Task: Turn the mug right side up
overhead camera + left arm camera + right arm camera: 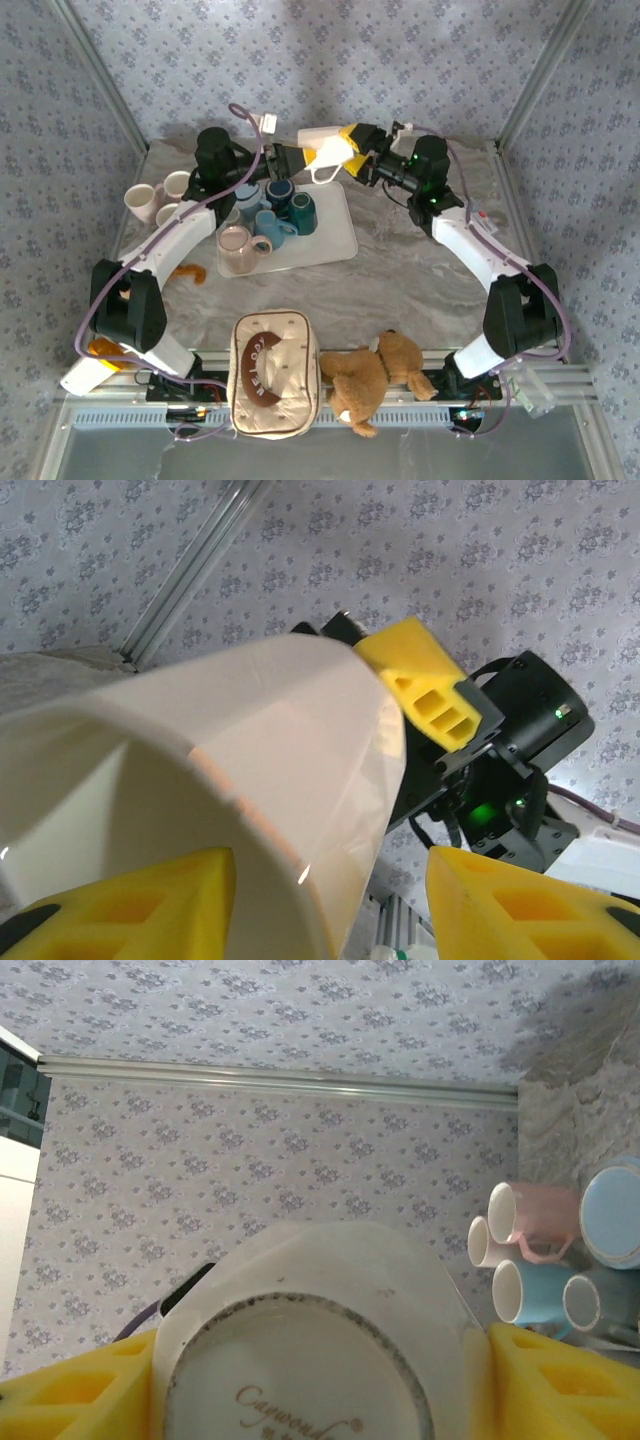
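"Where's the white mug [322, 148]?"

"Up in the air, tipped sideways, near the back edge of the tray [340, 245]. The right claw [348, 150] is clamped on its base end."

"And the left claw [297, 156]?"

"At the rim end, jaws parted. One finger [530, 905] stands just clear of the mug's wall."

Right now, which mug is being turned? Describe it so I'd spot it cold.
Find the white tray crowded with mugs mid-table. Over its far edge the white mug lies sideways in mid-air, its base clamped in the right gripper. Every other mug rests on something; this one touches no surface.
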